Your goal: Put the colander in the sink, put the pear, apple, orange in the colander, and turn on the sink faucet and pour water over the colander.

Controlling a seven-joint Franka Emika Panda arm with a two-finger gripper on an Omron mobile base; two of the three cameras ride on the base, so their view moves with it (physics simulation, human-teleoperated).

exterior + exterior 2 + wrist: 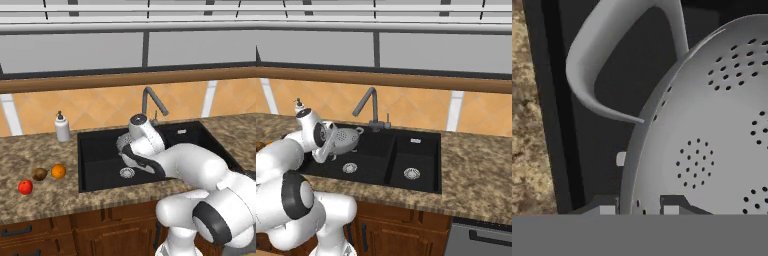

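My gripper (639, 207) is shut on the rim of the colander (712, 135), whose loop handle (597, 60) curves up beyond the fingers. The silvery perforated colander (346, 136) hangs tilted over the large left basin of the black sink (416, 150). In the left base view the hand hides most of the colander (120, 144). On the counter left of the sink (100, 155) lie the red apple (25, 187), the brownish pear (39, 174) and the orange (58, 171). The dark faucet (150, 100) rises behind the basins.
A white soap dispenser (62, 127) stands on the granite counter (30, 150) beside the sink's back left corner. The large basin's silver drain (349, 167) lies below the colander. The smaller right basin (412, 165) has its own drain. Wooden cabinet fronts run under the counter.
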